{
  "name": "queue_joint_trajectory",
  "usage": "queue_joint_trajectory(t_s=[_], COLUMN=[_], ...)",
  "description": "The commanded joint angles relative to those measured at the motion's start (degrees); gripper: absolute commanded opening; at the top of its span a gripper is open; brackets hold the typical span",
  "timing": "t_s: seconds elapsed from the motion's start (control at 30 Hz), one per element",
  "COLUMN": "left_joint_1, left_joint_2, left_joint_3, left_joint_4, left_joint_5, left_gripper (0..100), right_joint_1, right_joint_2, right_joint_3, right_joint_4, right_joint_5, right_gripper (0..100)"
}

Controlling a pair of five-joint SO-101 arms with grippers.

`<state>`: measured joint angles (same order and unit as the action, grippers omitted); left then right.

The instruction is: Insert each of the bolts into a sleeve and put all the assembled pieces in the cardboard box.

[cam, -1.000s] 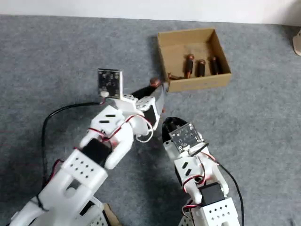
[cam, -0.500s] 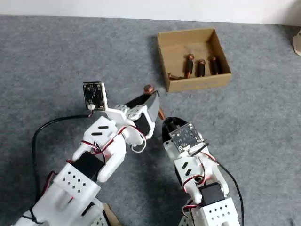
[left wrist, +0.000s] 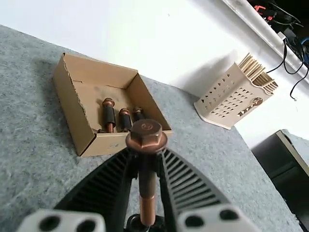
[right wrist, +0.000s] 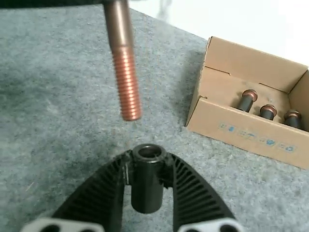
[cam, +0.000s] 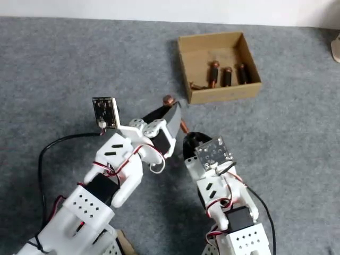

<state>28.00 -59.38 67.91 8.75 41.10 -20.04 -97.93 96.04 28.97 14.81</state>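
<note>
High view, left gripper (cam: 174, 110): clenched on the bolt (cam: 168, 100), raised above the grey counter (cam: 64, 58).
High view, bolt: tilted, with its hex head toward the cardboard box (cam: 223, 94) and its threaded end pointing down toward the right gripper (cam: 192, 141), just beside it.
High view, right gripper: low over the counter, between the left gripper and its own arm; its black fingers show just beyond the wrist from here.
High view, cardboard box: open-topped, near the left gripper on the far side, with three assembled pieces (cam: 226, 76) side by side in it.
Left wrist view, bolt: its shank is pinched between the two ribbed black fingers (left wrist: 113, 176) and its copper head stands clear above their tips.
Left wrist view, cardboard box: beyond the bolt head, with the three pieces against its near wall.
Left wrist view, background: a perforated pale holder (left wrist: 231, 99) with sticks in it stands by the white wall (left wrist: 145, 34).
Right wrist view, right gripper: grasping the dark sleeve (right wrist: 146, 186) upright, with the open bore facing up.
Right wrist view, bolt: its threaded tip hangs above the sleeve, apart from the bore and a little off to one side of it.
Right wrist view, cardboard box: well apart from the sleeve, with three copper heads showing inside.
</note>
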Motion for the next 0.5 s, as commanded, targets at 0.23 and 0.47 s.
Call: queue_joint_trajectory(t_s=[0.23, 0.47], left_joint_1=[5.76, 1.27], left_joint_2=[-1.19, -1.1], left_joint_3=[4.18, 3.74], left_joint_4=[-6.15, -6.59], left_joint_5=[-9.67, -10.37], left_gripper=[1, 1], right_joint_1=[-0.48, -0.57], right_joint_2=[-0.75, -0.75], right_joint_3=[5.85, 5.76], right_joint_4=[-2.07, -1.89], right_joint_5=[-0.62, -0.7], right_gripper=[0.4, 0.4])
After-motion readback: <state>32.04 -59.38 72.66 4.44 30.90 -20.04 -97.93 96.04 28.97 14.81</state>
